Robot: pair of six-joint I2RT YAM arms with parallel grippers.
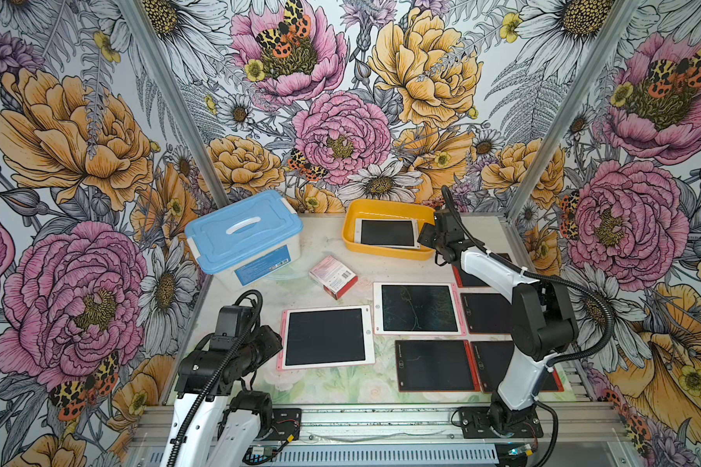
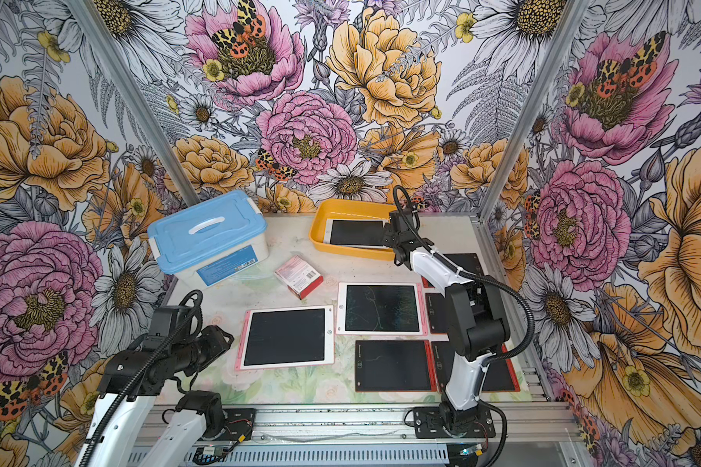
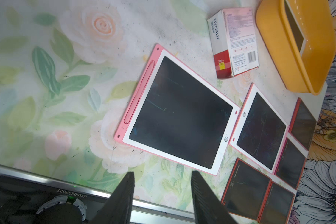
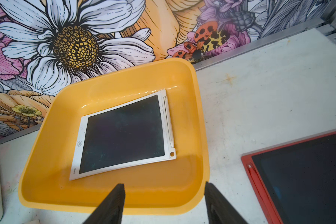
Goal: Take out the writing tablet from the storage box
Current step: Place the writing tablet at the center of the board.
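The storage box (image 1: 385,254), a shallow yellow-orange bin, stands at the back of the table in both top views. Inside it a white-framed writing tablet (image 1: 387,232) lies flat, dark screen up, also in the right wrist view (image 4: 124,131). My right gripper (image 4: 163,184) hovers open over the box's near wall (image 4: 144,194) at its right end, holding nothing. My left gripper (image 3: 163,173) stands open and empty above the table's front edge, just short of a pink tablet (image 3: 180,112).
A blue-lidded translucent box (image 1: 243,238) stands at the back left, with a red-and-white carton (image 1: 332,277) beside it. Two pink-framed tablets (image 1: 417,309) and several red-framed ones (image 1: 436,366) lie flat over the table's middle and right. A metal rail (image 1: 381,420) runs along the front.
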